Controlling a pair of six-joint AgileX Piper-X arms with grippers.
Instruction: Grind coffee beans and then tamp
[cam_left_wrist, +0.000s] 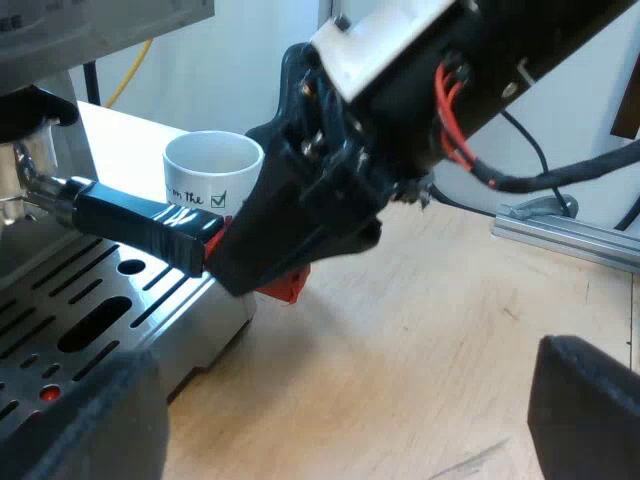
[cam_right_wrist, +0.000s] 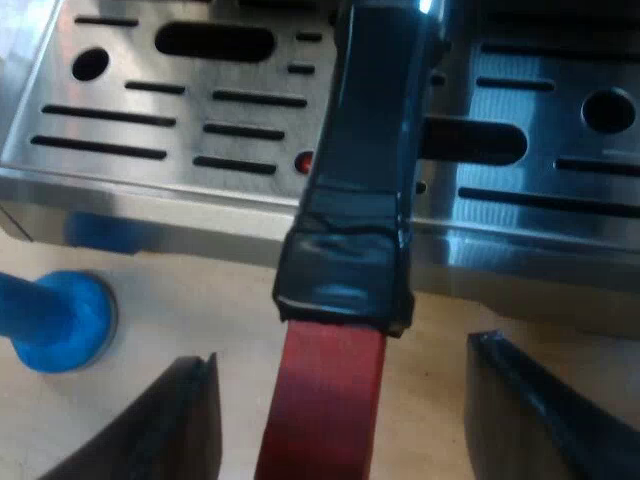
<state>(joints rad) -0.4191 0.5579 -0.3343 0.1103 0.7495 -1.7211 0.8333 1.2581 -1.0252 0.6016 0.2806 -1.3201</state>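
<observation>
Left wrist view | mug (cam_left_wrist: 212, 165) reads "the" | right pincer (cam_right_wrist: 340, 385) straddles handle (cam_right_wrist: 365, 170)

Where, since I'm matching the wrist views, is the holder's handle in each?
Left wrist view: handle over the drip tray, near the mug, right claw at its red end.
Right wrist view: handle over the tray, red end inside the open right claw.
Shared landmark: slotted drip tray.

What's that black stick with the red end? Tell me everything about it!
The handle is a shiny black stick with a red end. A metal neck joins it to the coffee machine, and it sticks out over the slotted metal tray. The right end effector straddles the red end with open fingers, gaps on both sides.
</observation>
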